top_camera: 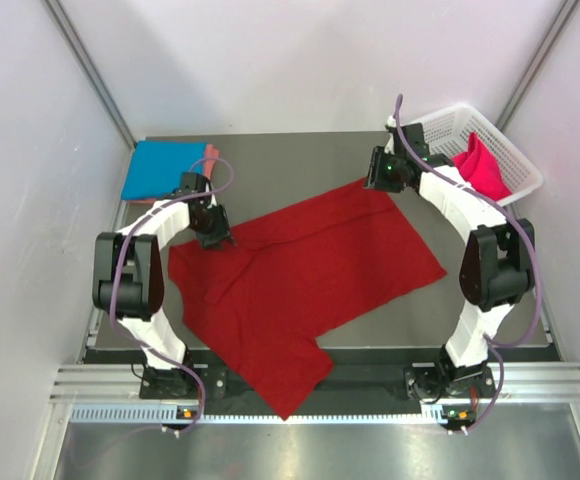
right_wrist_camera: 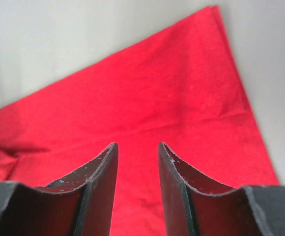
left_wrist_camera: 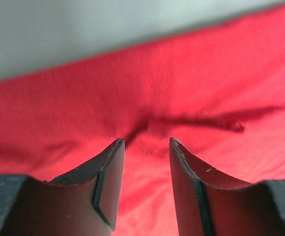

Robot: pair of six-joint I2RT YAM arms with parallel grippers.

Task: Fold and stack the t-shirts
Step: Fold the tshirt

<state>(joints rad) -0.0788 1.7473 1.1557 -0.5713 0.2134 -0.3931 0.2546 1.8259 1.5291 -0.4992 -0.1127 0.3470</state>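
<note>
The dark red t-shirt (top_camera: 310, 275) lies spread on the table (top_camera: 300, 160), its near end hanging over the front edge. The left gripper (top_camera: 220, 240) sits low over this shirt's far left edge, by a crease in the cloth. Its fingers stand moderately apart with nothing between them. The right gripper (top_camera: 375, 180) hovers over the shirt's far right corner, fingers likewise parted and holding nothing.

Four t-shirts are in view, one of each colour. A folded blue t-shirt (top_camera: 160, 168) lies beyond the red shirt's far left corner. A sliver of salmon pink t-shirt (top_camera: 211, 152) shows at its side. A hot pink t-shirt (top_camera: 482, 168) lies in the single white basket (top_camera: 445, 125) beyond the red shirt's far right corner.
</note>
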